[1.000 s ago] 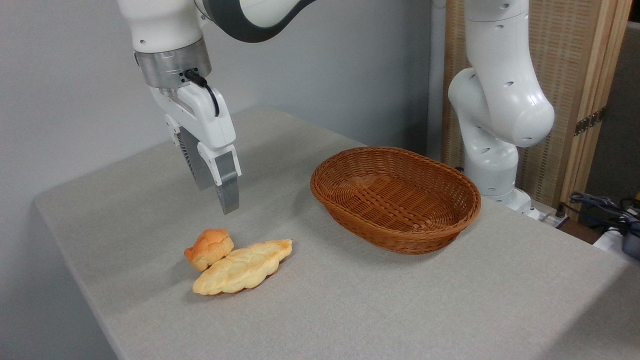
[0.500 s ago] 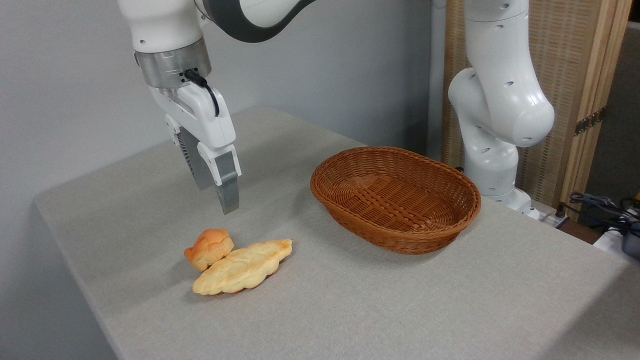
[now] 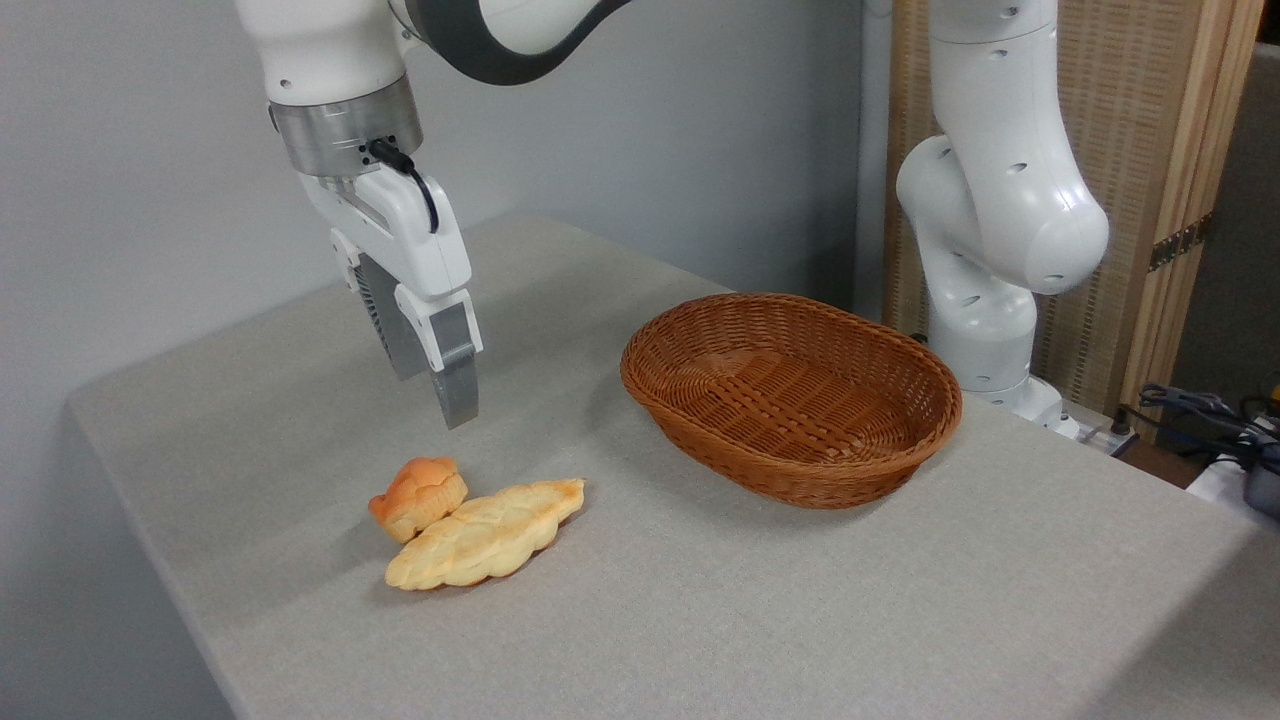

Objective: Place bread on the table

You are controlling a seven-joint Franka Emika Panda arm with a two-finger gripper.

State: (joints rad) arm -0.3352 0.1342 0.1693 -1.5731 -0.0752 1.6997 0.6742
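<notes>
The bread [image 3: 418, 496], a small orange-brown knotted bun, lies on the grey fabric table [image 3: 700, 620] near its left front part. It leans against the end of a longer pale-yellow braided loaf [image 3: 485, 535]. My gripper [image 3: 432, 398] hangs a short way above and slightly behind the bun, pointing down. Its fingers stand apart with nothing between them, so it is open and touches neither piece.
A brown oval wicker basket [image 3: 800, 470] stands to the right of the gripper, with nothing inside it. The arm's white base [image 3: 985, 330] rises behind the basket at the table's far right edge. Cables [image 3: 1200, 410] lie off the table at right.
</notes>
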